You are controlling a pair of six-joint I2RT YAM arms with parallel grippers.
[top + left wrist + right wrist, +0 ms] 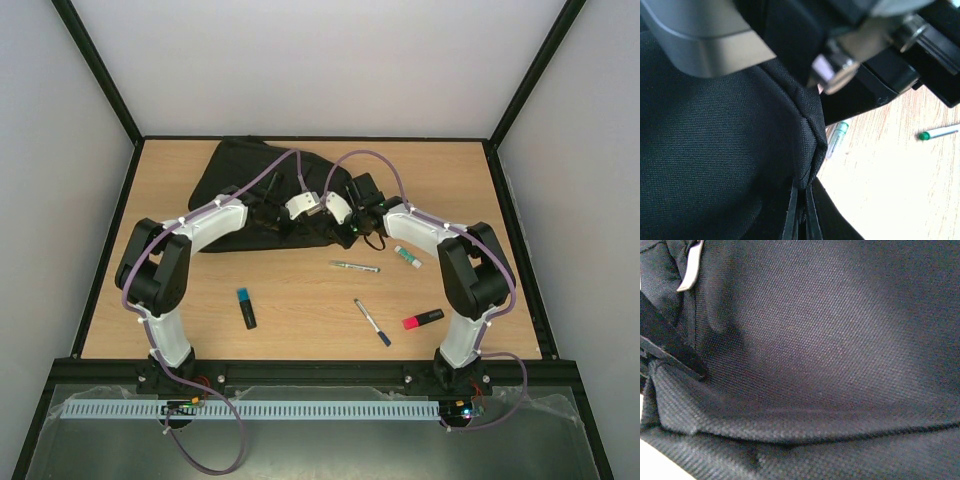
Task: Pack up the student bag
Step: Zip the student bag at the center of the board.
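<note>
The student bag lies flat at the far middle of the table, with its near edge toward the two arms. It is soft woven fabric with no stiffness, so I judge it will fold and sag wherever you lift it. It is probably light, but it is wide and will drag. You should take it at a seam, a hem or a strap, where the cloth is doubled, not on the flat panel, where the fingers would slip. The left gripper is closed on such a raised fold at the bag's edge, and the ridge of cloth runs straight in between its fingers. The left arm reaches forward and inward, with the wrist low over the bag. The right gripper comes from the other side, very close to the left one and pressed near the fabric. Whether its jaws are apart or together I cannot tell. A green-capped pen and a pink highlighter wait on the wood nearer to you.
</note>
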